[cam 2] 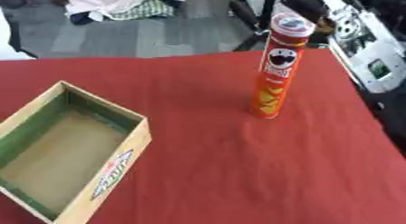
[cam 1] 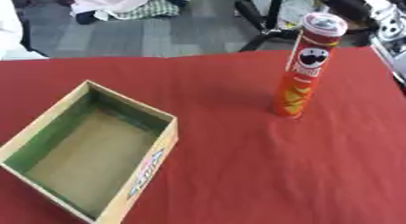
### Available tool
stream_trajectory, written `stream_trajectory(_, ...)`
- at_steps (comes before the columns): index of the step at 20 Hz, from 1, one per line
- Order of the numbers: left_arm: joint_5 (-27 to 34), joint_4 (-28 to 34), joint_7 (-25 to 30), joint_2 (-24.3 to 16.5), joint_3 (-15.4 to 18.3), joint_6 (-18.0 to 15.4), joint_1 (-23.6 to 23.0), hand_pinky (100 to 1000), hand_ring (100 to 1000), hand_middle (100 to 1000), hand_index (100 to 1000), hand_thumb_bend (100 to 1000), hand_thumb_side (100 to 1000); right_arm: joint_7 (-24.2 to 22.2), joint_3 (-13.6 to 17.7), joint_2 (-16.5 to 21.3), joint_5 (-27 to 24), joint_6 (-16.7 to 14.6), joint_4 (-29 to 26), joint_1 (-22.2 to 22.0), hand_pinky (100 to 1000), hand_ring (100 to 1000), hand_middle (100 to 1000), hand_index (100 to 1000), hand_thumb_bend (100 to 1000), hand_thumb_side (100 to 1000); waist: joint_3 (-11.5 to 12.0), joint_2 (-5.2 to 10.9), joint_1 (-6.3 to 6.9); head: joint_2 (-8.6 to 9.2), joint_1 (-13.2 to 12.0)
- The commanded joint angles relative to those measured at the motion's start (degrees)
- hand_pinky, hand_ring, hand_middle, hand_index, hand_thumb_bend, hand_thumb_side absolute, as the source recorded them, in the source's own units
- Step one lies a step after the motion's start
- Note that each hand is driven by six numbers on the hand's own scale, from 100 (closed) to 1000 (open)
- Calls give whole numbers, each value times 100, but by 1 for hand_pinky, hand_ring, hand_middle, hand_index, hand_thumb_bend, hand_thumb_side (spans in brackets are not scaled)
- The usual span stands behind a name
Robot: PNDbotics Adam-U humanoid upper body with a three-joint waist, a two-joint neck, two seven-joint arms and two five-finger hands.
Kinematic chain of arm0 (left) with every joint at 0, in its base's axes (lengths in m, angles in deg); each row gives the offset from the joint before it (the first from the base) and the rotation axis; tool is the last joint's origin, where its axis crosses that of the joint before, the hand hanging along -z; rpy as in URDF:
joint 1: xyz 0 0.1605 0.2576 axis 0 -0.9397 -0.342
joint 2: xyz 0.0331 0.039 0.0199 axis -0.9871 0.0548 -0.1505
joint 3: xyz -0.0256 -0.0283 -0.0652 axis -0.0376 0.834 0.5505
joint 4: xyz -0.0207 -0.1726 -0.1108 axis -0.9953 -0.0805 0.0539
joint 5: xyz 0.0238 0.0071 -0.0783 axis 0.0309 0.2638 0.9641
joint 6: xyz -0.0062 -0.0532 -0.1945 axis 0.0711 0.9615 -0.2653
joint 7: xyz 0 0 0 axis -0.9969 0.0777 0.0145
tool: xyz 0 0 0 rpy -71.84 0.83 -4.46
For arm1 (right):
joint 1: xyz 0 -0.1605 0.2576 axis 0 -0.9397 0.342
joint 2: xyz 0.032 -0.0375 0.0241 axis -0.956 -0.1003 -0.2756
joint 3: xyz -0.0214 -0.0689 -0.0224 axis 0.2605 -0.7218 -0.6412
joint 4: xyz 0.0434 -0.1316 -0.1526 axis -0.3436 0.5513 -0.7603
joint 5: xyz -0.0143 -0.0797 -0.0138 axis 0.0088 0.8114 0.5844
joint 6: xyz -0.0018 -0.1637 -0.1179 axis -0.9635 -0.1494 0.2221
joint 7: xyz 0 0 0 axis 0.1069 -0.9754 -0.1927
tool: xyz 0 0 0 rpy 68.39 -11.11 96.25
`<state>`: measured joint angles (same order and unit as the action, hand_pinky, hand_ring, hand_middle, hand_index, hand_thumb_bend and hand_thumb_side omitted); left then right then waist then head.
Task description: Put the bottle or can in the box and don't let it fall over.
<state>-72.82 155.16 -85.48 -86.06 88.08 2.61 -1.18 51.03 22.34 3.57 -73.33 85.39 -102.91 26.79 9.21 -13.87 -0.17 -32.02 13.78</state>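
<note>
Tall can [cam 1: 305,66] upright, well apart from box [cam 1: 151,162]; probably light, tippy: grasp mid-body. One hand in view.

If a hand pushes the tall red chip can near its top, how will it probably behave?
The chip can stands upright, tall on a narrow base, so it would probably tip. Once down, its round body would likely roll on the red cloth.

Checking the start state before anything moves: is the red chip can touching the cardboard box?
Apart. The left eye view shows the chip can standing upright on the red tablecloth, with a wide strip of bare cloth between it and the box.
</note>
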Motion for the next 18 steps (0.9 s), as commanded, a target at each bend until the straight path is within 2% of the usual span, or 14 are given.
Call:
stream_trajectory(1,14,88,14,-139,36,-1,49,871,815,827,702,548,440,-84,30,291,-53,12,-266,-14,866,949,915,918,146,996,5,52,-3,62,0)
stream_trajectory(7,22,88,14,-131,34,-4,60,871,815,827,702,547,440,-204,-27,300,-41,55,-451,-159,874,953,919,919,167,994,1,45,-12,84,11)
stream_trajectory(18,36,88,11,-119,36,-5,54,871,815,827,702,546,439,-297,-68,282,43,62,-405,-233,887,959,925,921,198,982,-5,32,-7,97,15)
